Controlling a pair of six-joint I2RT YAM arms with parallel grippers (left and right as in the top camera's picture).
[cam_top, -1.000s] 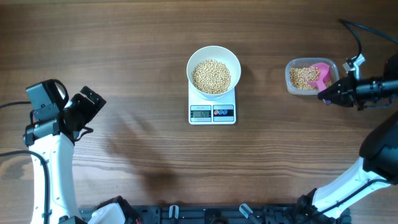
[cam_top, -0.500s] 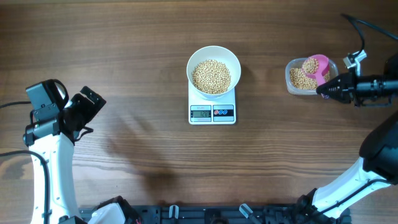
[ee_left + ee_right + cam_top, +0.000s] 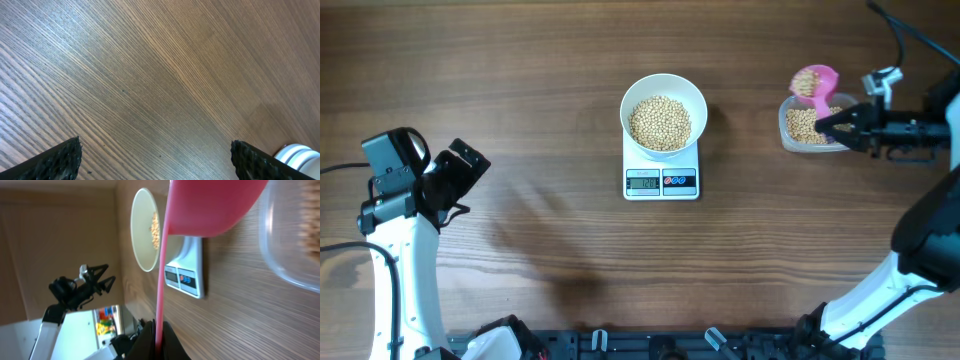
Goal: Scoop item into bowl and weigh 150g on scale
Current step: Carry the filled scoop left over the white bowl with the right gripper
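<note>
The right jaws are clamped shut on the handle of a pink scoop (image 3: 830, 74), which is held loaded with beans (image 3: 808, 85) at the far edge of the clear tub (image 3: 788, 135); more beans lie in the tub. The left jaws are spread wide and empty over bare worktop (image 3: 520, 80), well to the left. The white bowl (image 3: 628, 100) is set on the scale (image 3: 662, 181) at the centre and is seemingly about half filled with beans; the display cannot be read.
</note>
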